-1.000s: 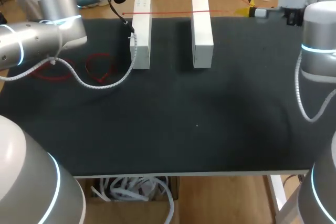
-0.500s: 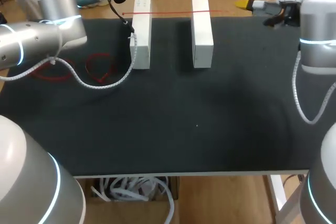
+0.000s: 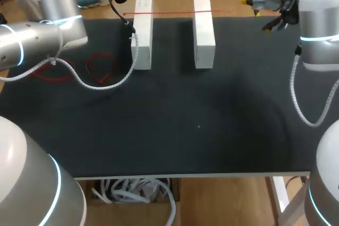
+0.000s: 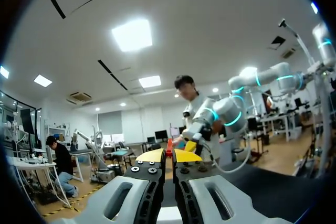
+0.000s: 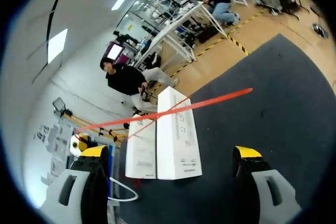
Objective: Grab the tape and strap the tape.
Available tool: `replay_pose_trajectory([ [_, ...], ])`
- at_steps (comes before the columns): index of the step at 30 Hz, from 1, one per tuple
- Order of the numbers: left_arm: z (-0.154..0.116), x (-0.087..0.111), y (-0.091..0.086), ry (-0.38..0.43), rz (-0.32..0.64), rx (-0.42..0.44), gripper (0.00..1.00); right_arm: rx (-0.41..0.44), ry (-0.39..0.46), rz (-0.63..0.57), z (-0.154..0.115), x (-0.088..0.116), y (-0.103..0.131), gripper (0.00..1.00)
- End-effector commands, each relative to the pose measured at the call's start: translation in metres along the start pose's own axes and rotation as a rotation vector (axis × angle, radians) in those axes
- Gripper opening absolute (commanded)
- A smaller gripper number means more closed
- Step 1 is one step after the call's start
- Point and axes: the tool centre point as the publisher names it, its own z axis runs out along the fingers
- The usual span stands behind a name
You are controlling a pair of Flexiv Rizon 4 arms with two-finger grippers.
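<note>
Left tool apparently pinches the tape; right tool, wide open, could miss or snag this thin strand.

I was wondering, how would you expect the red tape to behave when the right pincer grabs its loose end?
The tape looks thin and narrow, so probably light and floppy. It isn't taut, because the left pincer holds it at one end only. Its unsupported end may dodge the open right pincer.
</note>
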Motion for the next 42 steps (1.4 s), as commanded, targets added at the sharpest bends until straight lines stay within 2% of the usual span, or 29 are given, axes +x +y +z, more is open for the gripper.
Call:
replay_pose_trajectory([
  [1,0.0,0.002,-0.001,-0.005,0.002,-0.001,0.0,-0.189,0.255,0.393,-0.001,0.001,0.006,1.0],
  [3,0.0,0.002,-0.001,-0.005,0.002,-0.001,0.0,-0.24,0.325,0.42,-0.001,0.005,0.01,1.0],
  [5,0.0,0.002,-0.001,-0.005,0.002,-0.001,0.0,-0.252,0.34,0.469,0.0,0.006,0.011,1.0],
  [12,0.0,0.002,-0.001,-0.005,0.002,-0.001,0.0,-0.353,0.414,0.429,0.011,0.004,0.012,1.0],
  [13,0.0,0.002,-0.001,-0.005,0.002,-0.001,0.0,-0.369,0.389,0.397,0.013,0.004,0.011,1.0],
  [15,0.0,0.002,-0.001,-0.005,0.002,-0.001,0.0,-0.378,0.394,0.339,0.015,0.006,0.008,1.0],
  [16,0.0,0.002,-0.001,-0.005,0.002,-0.001,0.0,-0.392,0.363,0.309,0.016,0.007,0.007,1.0],
  [19,0.0,0.002,-0.001,-0.005,0.002,-0.001,0.0,-0.474,0.317,0.308,0.018,0.005,0.01,1.0],
  [23,0.0,0.002,-0.001,-0.005,0.002,-0.001,0.0,-0.524,0.293,0.303,0.02,0.011,0.019,1.0],
  [25,0.0,0.002,-0.001,-0.005,0.002,-0.001,0.0,-0.544,0.307,0.324,0.019,0.013,0.025,1.0],
  [30,0.0,0.002,-0.001,-0.005,0.002,-0.001,0.0,-0.554,0.438,0.441,0.013,0.011,0.036,1.0],
  [37,0.0,0.002,-0.001,-0.005,0.002,-0.001,0.0,-0.506,0.447,0.53,0.01,-0.003,0.031,1.0],
  [42,0.0,0.002,-0.001,-0.005,0.002,-0.001,0.0,-0.516,0.467,0.567,0.006,-0.01,0.036,1.0],
])
